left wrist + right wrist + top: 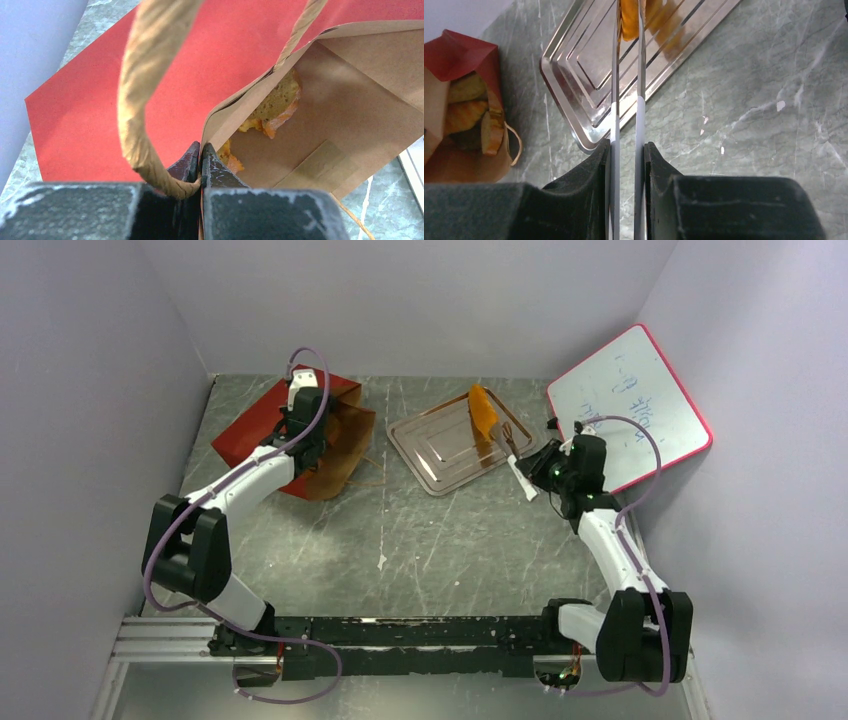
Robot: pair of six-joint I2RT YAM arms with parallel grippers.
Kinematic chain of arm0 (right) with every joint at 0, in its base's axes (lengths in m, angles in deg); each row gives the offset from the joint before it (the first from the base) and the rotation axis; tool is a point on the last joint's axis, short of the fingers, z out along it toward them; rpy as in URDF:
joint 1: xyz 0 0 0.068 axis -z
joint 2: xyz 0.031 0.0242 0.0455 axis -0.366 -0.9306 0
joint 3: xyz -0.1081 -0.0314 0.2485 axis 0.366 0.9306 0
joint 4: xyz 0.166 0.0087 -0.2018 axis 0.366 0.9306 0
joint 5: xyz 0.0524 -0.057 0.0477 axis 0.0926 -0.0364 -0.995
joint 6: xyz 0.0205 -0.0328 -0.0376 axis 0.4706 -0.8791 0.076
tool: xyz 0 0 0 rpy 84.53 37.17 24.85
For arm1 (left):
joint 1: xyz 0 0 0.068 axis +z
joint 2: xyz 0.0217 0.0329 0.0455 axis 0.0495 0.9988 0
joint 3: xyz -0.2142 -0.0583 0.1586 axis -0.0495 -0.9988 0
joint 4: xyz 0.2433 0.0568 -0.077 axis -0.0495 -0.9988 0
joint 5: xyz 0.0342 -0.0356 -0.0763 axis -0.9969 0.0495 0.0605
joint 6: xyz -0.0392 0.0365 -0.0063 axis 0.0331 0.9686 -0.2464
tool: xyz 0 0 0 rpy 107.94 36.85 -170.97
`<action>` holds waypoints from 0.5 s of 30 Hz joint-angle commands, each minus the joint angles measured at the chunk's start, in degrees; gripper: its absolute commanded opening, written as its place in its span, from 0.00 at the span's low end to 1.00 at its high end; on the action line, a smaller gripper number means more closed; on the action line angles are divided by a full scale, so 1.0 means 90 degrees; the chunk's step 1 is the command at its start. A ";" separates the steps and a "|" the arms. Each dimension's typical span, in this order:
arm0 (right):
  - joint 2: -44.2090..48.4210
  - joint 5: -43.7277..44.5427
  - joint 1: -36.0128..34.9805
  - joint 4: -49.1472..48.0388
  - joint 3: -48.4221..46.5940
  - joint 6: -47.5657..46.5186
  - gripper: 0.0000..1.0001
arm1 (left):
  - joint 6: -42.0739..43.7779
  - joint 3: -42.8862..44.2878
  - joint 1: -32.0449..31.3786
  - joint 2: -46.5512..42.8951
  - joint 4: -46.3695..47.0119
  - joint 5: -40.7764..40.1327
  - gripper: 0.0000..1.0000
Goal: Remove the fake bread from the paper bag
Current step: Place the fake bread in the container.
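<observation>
The red paper bag (pixel 262 428) lies on its side at the far left, its brown mouth facing right. My left gripper (pixel 300 428) is shut on the bag's upper rim (pixel 210 131), next to a cord handle (pixel 137 105). Several golden toy breads (pixel 276 103) lie inside; they also show in the right wrist view (pixel 468 112). My right gripper (pixel 548 468) is shut on a pair of metal tongs (pixel 640 75). The tongs pinch an orange piece of fake bread (pixel 483 410) over the grey metal tray (pixel 440 458). That bread's lower end shows in the right wrist view (pixel 629 22).
A white board with a red rim (pixel 640 405) leans at the far right wall. The tray (pixel 574 70) lies diagonally at the back middle. Walls close in the left, back and right. The bag's second cord handle (pixel 515 145) trails on the table.
</observation>
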 commanded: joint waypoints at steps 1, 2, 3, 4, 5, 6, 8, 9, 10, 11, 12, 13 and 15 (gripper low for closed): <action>0.0000 -0.0381 0.0226 -0.0528 0.0043 0.0198 0.00 | -0.0054 -0.0015 0.0041 -0.0222 -0.0074 0.0031 0.07; -0.0014 -0.0343 0.0275 -0.0532 0.0073 0.0189 0.00 | -0.0054 -0.0024 0.0032 -0.0222 -0.0075 0.0028 0.07; -0.0035 -0.0310 0.0312 -0.0533 0.0098 0.0180 0.00 | -0.0054 -0.0032 0.0023 -0.0224 -0.0059 0.0028 0.07; -0.0064 -0.0270 0.0353 -0.0540 0.0124 0.0171 0.00 | -0.0049 -0.0034 0.0021 -0.0214 -0.0058 0.0020 0.07; -0.0075 -0.0226 0.0401 -0.0547 0.0140 0.0162 0.00 | -0.0052 -0.0040 0.0021 -0.0208 -0.0069 0.0018 0.07; -0.0090 -0.0183 0.0449 -0.0545 0.0141 0.0143 0.00 | -0.0048 -0.0045 0.0021 -0.0203 -0.0068 0.0011 0.07; -0.0145 -0.0174 0.0564 -0.0534 0.0137 0.0121 0.00 | -0.0052 -0.0059 0.0021 -0.0202 -0.0062 0.0008 0.07; -0.0168 -0.0179 0.0606 -0.0517 0.0137 0.0120 0.00 | -0.0046 -0.0063 0.0021 -0.0202 -0.0058 0.0008 0.07; -0.0192 -0.0163 0.0646 -0.0514 0.0158 0.0120 0.00 | -0.0049 -0.0064 0.0021 -0.0202 -0.0058 0.0008 0.07; -0.0196 -0.0122 0.0678 -0.0514 0.0177 0.0120 0.00 | -0.0048 -0.0059 0.0021 -0.0195 -0.0060 0.0008 0.07; -0.0200 -0.0106 0.0734 -0.0513 0.0205 0.0120 0.00 | -0.0053 -0.0055 0.0021 -0.0193 -0.0066 0.0008 0.07; -0.0213 -0.0091 0.0786 -0.0513 0.0228 0.0111 0.00 | -0.0049 -0.0049 0.0015 -0.0188 -0.0069 0.0008 0.07; -0.0249 -0.0104 0.0879 -0.0549 0.0288 0.0117 0.00 | -0.0045 -0.0054 0.0011 -0.0178 -0.0073 0.0008 0.07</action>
